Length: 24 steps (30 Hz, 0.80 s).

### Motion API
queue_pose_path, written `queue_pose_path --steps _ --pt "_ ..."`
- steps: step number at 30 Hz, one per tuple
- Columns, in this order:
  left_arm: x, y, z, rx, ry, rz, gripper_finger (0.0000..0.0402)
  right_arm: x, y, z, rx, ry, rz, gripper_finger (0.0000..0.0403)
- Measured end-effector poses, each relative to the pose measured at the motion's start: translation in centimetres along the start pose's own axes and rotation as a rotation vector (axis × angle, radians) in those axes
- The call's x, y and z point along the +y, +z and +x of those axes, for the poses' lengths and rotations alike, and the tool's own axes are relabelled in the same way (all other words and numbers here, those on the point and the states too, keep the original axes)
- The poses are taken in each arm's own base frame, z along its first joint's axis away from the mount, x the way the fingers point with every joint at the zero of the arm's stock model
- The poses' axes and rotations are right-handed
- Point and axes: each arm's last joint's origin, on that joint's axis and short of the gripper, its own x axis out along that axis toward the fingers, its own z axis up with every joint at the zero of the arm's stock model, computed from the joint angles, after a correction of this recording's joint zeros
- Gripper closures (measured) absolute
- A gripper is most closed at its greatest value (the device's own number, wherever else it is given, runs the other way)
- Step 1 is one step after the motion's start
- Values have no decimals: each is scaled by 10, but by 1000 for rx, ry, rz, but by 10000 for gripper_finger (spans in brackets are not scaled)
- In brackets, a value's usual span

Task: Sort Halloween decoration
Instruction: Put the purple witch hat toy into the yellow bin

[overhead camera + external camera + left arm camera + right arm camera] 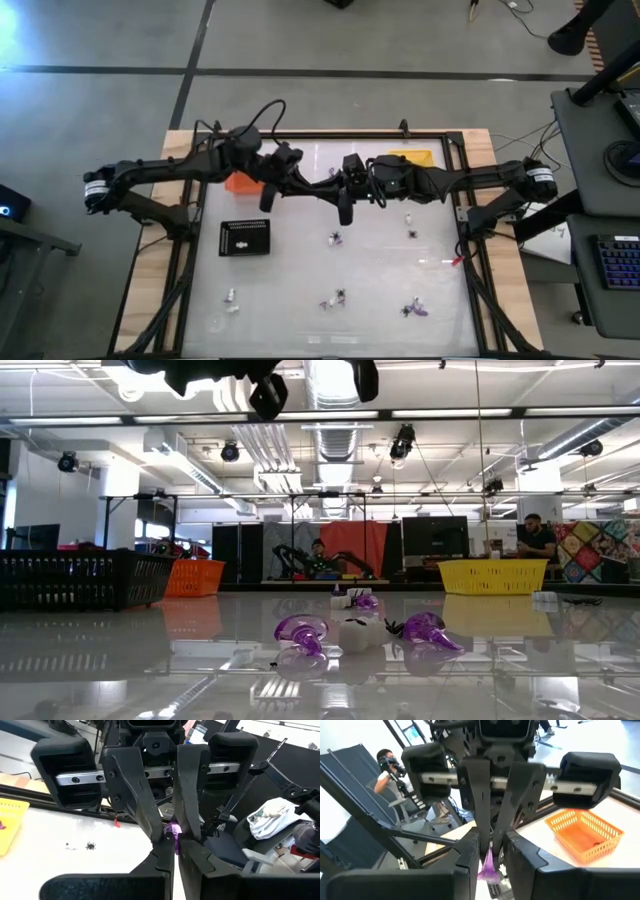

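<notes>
Both grippers meet fingertip to fingertip high above the middle of the table [300, 270]. My left gripper [174, 849] comes from the table's left and my right gripper [491, 851] from its right. A small purple trinket [173, 834] sits between the two sets of fingers, and only my left gripper is shut on it. Other tiny trinkets lie loose on the table: a dark one [336, 238], white and dark ones [410, 226], purple ones [415, 308]. In the low view two purple trinkets [300, 632] [428, 630] flank a white one [352, 633]. My left gripper pinches the purple trinket's upper part [174, 840] between its two fingertips, coming level from the table's left. The trinket is lifted clear of the table. My right gripper holds its two fingers part open around the same trinket [489, 862], coming level from the table's right, opposite the left fingers [480, 820]. The trinket's lower end [491, 876] hangs down between the fingers.
An orange tray [242, 182] stands under the left arm, a yellow tray [412, 158] at the far right and a black tray [246, 238] left of the middle. A metal frame [470, 230] borders the table. People show in the room beyond.
</notes>
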Motion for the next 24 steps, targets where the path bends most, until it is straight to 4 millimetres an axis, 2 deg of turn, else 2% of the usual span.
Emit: queue_pose_path --steps 11,24 --pt "-1 1 -1 2 -30 10 401 -2 1 0 2 -3 4 285" --pt "1 3 -6 -1 -30 10 401 -3 -1 0 15 -9 22 328"
